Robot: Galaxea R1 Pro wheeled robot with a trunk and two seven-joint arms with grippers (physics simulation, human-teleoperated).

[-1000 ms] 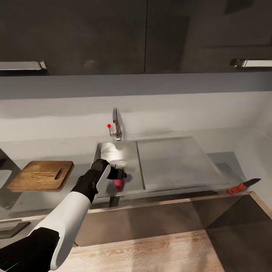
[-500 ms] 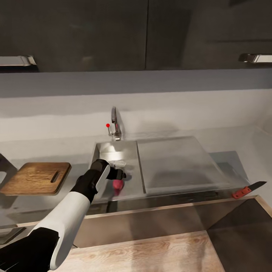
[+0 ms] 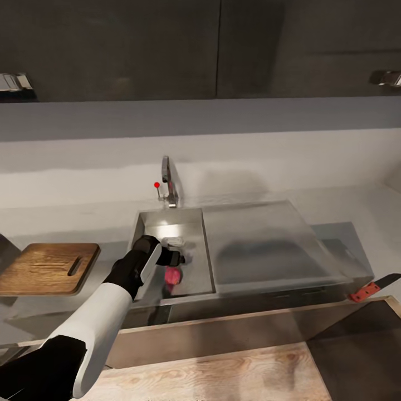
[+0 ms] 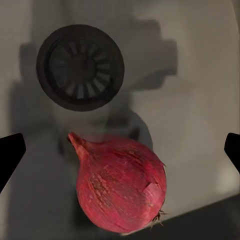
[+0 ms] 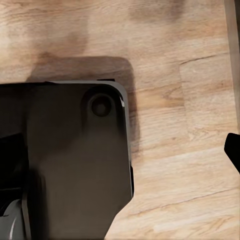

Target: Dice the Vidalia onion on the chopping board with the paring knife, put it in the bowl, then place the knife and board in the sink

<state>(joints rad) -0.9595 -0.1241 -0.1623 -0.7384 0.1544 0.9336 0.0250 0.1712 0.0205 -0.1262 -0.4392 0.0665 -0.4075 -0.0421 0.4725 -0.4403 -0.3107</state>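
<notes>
In the rectangular steel-grey sink, the left gripper is hanging spread directly above the pinkish-red onion.

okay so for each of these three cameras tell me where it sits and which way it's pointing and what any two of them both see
Head view: on the head, looking down at the countertop and sink; left arm reaches in, left gripper above the Vidalia onion.
Left wrist view: on the left arm, facing down into the basin at the onion and drain; dark fingertips wide apart.
Right wrist view: on the right arm, facing the wood floor and the robot's dark base.
Shared: head and left wrist views both show the onion.
</notes>
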